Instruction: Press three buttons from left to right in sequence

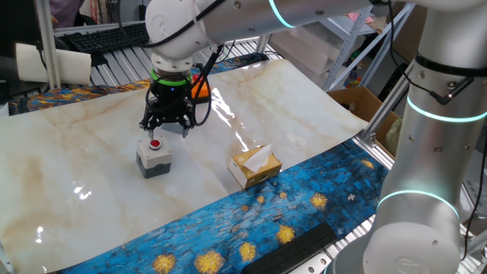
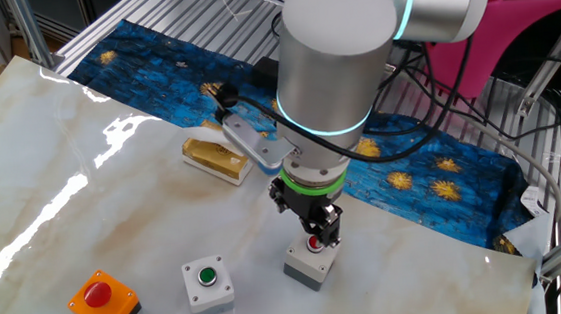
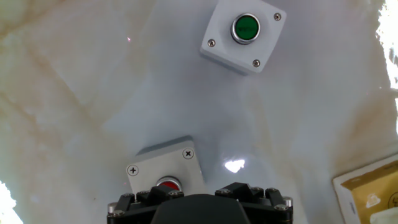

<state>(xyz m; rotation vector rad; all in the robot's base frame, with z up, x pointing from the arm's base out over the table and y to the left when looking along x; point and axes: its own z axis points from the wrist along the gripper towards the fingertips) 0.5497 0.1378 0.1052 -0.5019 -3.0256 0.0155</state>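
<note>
Step in hand, by judgement: first press of the sequence, on the grey box with red button (image 1: 154, 155). Sits on the marble worktop (image 1: 91, 175), directly under the gripper (image 1: 167, 123), which points straight down. In the other fixed view, fingertips right at the red cap, touching or just above; cannot tell which. In the hand view, red cap half hidden under the gripper body at the lower edge.

Jaws: no view shows the tips clearly; taken as standing apart, clamped on nothing, though cannot tell for sure from the pictures.

Green-button box (image 2: 208, 285) next in the row, near the first one, not touching. Orange box (image 2: 104, 303) with red button last, further along the same row; in the one fixed view mostly hidden behind the arm. Tissue box (image 1: 255, 167) well apart, no part of the task.

Next move, as a judgement: short push straight down until the cap gives, then straight lift. After that, sideways shift to above the green cap, centred before descending. Risk: pressing off-centre and tipping or sliding the small box on the smooth worktop.
</note>
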